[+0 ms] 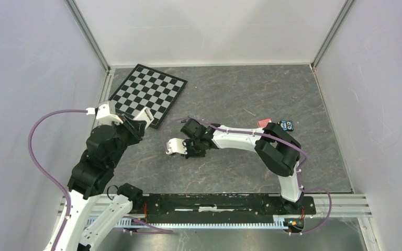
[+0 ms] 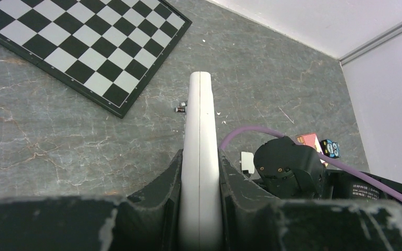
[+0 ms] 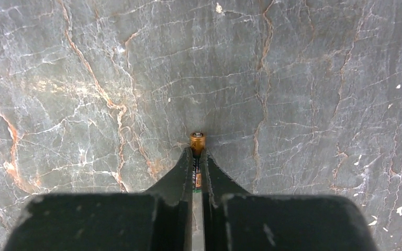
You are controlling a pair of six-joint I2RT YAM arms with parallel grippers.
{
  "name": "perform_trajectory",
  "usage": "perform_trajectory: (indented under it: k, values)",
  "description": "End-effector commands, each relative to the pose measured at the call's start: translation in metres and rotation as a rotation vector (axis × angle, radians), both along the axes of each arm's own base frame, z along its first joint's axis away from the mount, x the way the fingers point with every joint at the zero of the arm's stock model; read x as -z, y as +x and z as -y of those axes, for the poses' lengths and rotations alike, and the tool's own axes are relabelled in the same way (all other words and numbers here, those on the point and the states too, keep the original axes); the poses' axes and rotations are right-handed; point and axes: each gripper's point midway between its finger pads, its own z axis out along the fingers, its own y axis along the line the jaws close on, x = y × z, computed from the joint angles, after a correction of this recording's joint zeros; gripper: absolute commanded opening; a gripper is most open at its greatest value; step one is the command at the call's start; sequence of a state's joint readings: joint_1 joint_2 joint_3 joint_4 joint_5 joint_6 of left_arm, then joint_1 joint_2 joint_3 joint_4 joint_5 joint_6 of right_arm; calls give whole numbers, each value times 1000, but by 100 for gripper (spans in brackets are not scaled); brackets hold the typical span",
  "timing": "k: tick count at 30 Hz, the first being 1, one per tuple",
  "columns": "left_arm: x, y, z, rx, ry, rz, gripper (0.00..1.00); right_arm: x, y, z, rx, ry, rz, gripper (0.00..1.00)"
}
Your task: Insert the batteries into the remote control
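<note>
Grey veined stone, black-and-white checks

The surface (image 3: 303,78) is grey and marbled, veined in white and rust. The chessboard (image 1: 147,94) has black and white squares inside a dark border. The remote control (image 2: 200,130) is plain white, and the left gripper (image 2: 201,157) is matte black with pale scuffs. The battery (image 3: 197,138) has an orange-copper tip, and the right gripper (image 3: 197,152) is black. The cables (image 1: 47,141) are purple.

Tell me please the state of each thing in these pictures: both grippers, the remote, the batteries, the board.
left gripper: shut on the remote control.
remote control: held edge-on between the fingers; open battery compartment visible from above.
right gripper: starting to open over a battery.
battery at the right gripper: on the table, orange end past the fingertips.
loose battery: lying on the table near the chessboard corner.
chessboard: flat on the table.
</note>
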State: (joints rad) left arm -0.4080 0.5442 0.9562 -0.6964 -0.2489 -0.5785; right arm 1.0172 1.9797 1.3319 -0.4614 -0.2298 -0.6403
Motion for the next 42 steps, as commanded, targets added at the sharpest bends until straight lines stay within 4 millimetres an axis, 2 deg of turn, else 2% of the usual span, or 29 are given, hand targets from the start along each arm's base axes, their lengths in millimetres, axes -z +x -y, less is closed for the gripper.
perform_trajectory:
  k: [1, 5, 7, 12, 15, 17, 19, 20, 23, 25, 27, 30, 36, 42]
  values:
    - [-28, 8, 8, 38, -11, 82, 2, 16, -16, 28, -7, -111, -72, 15]
    - [-28, 12, 14, 56, -13, 74, 2, -2, 2, 17, 116, -52, -35, 45]
    - [-26, 13, 16, 67, -13, 69, 2, -14, 10, 12, 192, -5, -30, 52]
    - [-20, 15, 19, 83, 1, 59, 2, -56, 6, -3, 350, 207, -91, 58]
    - [-18, 13, 22, 105, 10, 54, 2, -78, 7, -9, 565, 332, -157, 59]
    - [-14, 13, 20, 107, 27, 52, 2, -82, 17, 0, 813, 370, -185, 59]
    - [-6, 12, 16, 92, 51, 42, 2, -75, 25, 21, 1108, 353, -205, 56]
    - [-1, 12, 13, 82, 63, 36, 2, -67, 21, 28, 1217, 341, -242, 51]
    - [14, 8, 5, 47, 78, 17, 2, -51, 8, 37, 1442, 341, -297, 40]
    - [21, 5, 1, 37, 84, 13, 2, -47, -2, 37, 1549, 351, -309, 38]
    - [26, 0, -3, 30, 95, 11, 2, -49, -7, 30, 1619, 390, -306, 42]
    - [31, -4, -9, 17, 112, 16, 2, -39, -9, 25, 1745, 380, -306, 48]
    - [46, -6, -20, -7, 187, 4, 2, -15, -12, 13, 1956, 334, -377, 51]
    - [50, -6, -21, -10, 192, 14, 2, -11, -4, 8, 2061, 397, -401, 51]
